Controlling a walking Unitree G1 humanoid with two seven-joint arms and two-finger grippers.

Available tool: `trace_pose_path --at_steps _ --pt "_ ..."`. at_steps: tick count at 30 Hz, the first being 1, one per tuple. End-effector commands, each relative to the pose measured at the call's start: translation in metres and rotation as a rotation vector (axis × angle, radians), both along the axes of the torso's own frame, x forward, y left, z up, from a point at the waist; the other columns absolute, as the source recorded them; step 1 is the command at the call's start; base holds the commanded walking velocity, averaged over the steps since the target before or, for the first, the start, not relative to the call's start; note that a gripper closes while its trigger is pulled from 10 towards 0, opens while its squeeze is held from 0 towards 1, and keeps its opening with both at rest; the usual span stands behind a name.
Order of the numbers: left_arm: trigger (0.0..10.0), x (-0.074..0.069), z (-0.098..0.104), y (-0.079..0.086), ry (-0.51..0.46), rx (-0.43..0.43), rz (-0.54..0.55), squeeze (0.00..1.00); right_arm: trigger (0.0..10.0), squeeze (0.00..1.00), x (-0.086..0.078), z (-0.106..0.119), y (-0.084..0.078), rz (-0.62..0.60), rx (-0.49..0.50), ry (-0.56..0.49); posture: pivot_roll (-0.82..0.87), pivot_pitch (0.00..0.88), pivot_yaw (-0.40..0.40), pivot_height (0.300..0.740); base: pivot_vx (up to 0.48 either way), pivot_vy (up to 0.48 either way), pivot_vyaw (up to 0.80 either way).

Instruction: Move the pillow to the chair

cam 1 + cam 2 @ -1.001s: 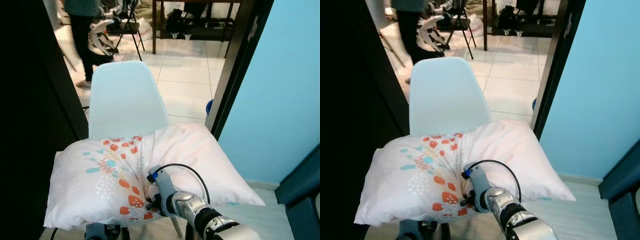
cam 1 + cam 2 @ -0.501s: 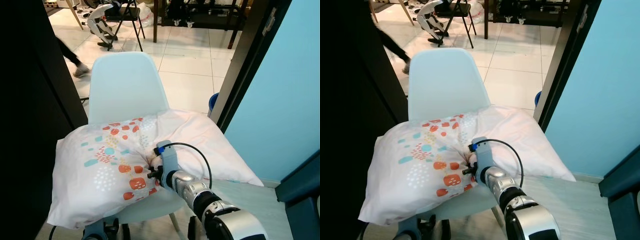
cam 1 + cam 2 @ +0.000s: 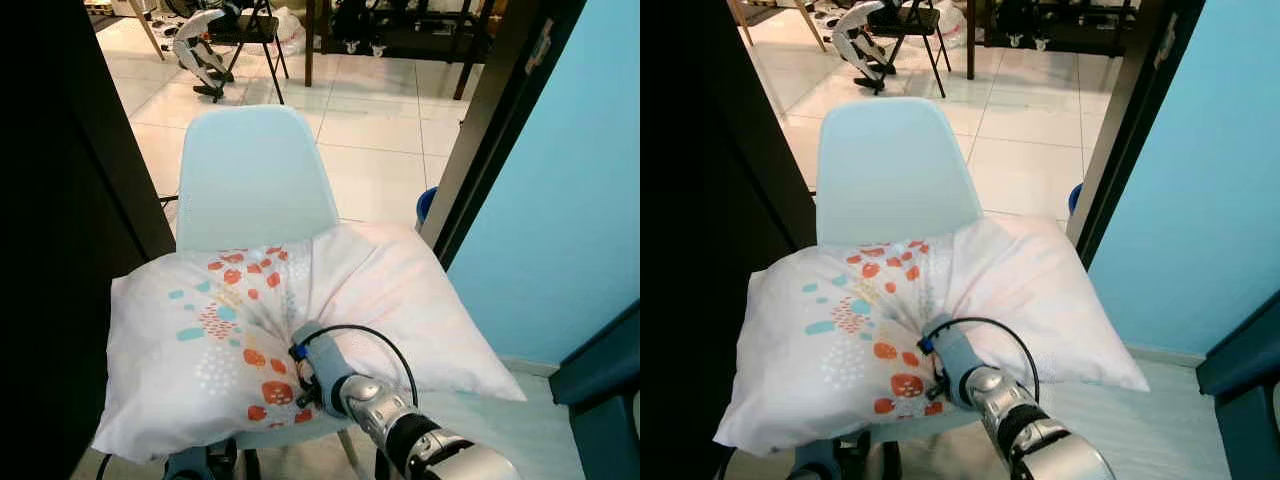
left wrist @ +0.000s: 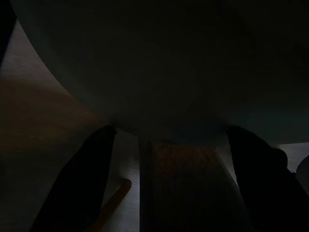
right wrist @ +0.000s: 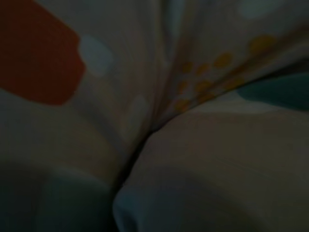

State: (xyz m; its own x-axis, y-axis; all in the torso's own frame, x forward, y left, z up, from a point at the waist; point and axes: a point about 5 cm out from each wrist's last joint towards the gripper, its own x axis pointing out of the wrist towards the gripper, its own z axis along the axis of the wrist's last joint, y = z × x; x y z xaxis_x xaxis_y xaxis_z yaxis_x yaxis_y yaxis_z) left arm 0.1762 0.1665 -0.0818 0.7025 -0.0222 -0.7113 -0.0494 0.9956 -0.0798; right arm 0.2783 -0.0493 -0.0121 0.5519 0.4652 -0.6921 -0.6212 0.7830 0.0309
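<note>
A white pillow (image 3: 190,345) with orange and teal spots lies across the seat of a pale blue chair (image 3: 250,170) and overhangs it on both sides. My right gripper (image 3: 298,348) is sunk into the middle of the pillow, shut on a pinch of its fabric, and creases run toward it. In the right wrist view the puckered pillow cloth (image 5: 159,111) sits right against the lens. Below the seat, my left gripper (image 4: 170,133) is open, its dark fingers (image 4: 89,179) spread wide under the chair's underside (image 4: 159,63).
A dark panel (image 3: 60,200) rises close on the left. A dark door frame (image 3: 480,130) and a blue wall (image 3: 570,180) stand on the right. Tiled floor (image 3: 370,130) lies behind the chair, with a folding chair (image 3: 250,30) far back. Dark blue furniture (image 3: 600,400) sits at lower right.
My right gripper has drawn back toward me, still in the pillow's fabric. The person at the back left has walked out of view. The camera has shifted slightly.
</note>
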Motion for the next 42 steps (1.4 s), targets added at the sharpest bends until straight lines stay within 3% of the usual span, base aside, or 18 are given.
trace_pose_path --at_steps 1,8,9,11,12,17,22,25,36,37,42 --pt "10.0 -0.076 -0.032 -0.012 0.311 -0.024 -0.002 0.0 10.0 1.0 -0.037 0.002 0.076 0.08 0.217 0.125 0.07 0.19 -0.098 0.595 0.0 0.0 0.0" --pt "10.0 -0.073 -0.032 -0.011 0.305 -0.022 0.002 0.0 10.0 1.0 -0.022 0.021 0.079 0.139 0.385 0.114 0.07 0.182 -0.1 0.595 0.0 0.0 0.0" --pt "10.0 -0.071 -0.031 -0.011 0.304 -0.019 0.004 0.0 10.0 1.0 -0.015 0.028 0.076 0.182 0.449 0.114 0.06 0.168 -0.099 0.595 0.0 0.0 0.0" --pt "10.0 -0.07 -0.031 -0.01 0.303 -0.017 0.004 0.0 10.0 1.0 -0.013 0.03 0.074 0.199 0.467 0.121 0.06 0.168 -0.099 0.595 0.0 0.0 0.0" --pt "10.0 -0.069 -0.031 -0.009 0.306 -0.011 0.008 0.0 10.0 1.0 -0.011 0.034 0.068 0.266 0.513 0.13 0.05 0.162 -0.097 0.595 0.0 0.0 0.0" --pt "10.0 -0.067 -0.031 -0.008 0.308 -0.004 0.007 0.0 10.0 1.0 -0.01 0.036 0.063 0.308 0.539 0.142 0.05 0.154 -0.098 0.595 0.0 0.0 0.0" --pt "10.0 -0.061 -0.029 -0.006 0.306 -0.004 0.017 0.0 10.0 1.0 -0.004 0.04 0.042 0.374 0.613 0.159 0.04 0.139 -0.093 0.595 0.0 0.0 0.0" --pt "10.0 -0.06 -0.029 -0.006 0.306 -0.007 0.018 0.0 10.0 1.0 -0.004 0.042 0.037 0.415 0.648 0.17 0.04 0.139 -0.093 0.595 0.0 0.0 0.0" --pt "10.0 -0.063 -0.03 -0.007 0.326 -0.022 0.027 0.0 10.0 1.0 -0.004 0.044 0.022 0.48 0.705 0.241 0.05 0.125 -0.097 0.595 0.0 0.0 0.0" --pt "10.0 -0.064 -0.031 -0.007 0.332 -0.028 0.031 0.0 10.0 1.0 0.001 0.044 0.008 0.462 0.669 0.231 0.05 0.118 -0.096 0.595 0.0 0.0 0.0" --pt "10.0 -0.065 -0.031 -0.006 0.338 -0.04 0.034 0.0 10.0 1.0 0.011 0.045 -0.013 0.425 0.604 0.198 0.05 0.115 -0.093 0.595 0.0 0.0 0.0"
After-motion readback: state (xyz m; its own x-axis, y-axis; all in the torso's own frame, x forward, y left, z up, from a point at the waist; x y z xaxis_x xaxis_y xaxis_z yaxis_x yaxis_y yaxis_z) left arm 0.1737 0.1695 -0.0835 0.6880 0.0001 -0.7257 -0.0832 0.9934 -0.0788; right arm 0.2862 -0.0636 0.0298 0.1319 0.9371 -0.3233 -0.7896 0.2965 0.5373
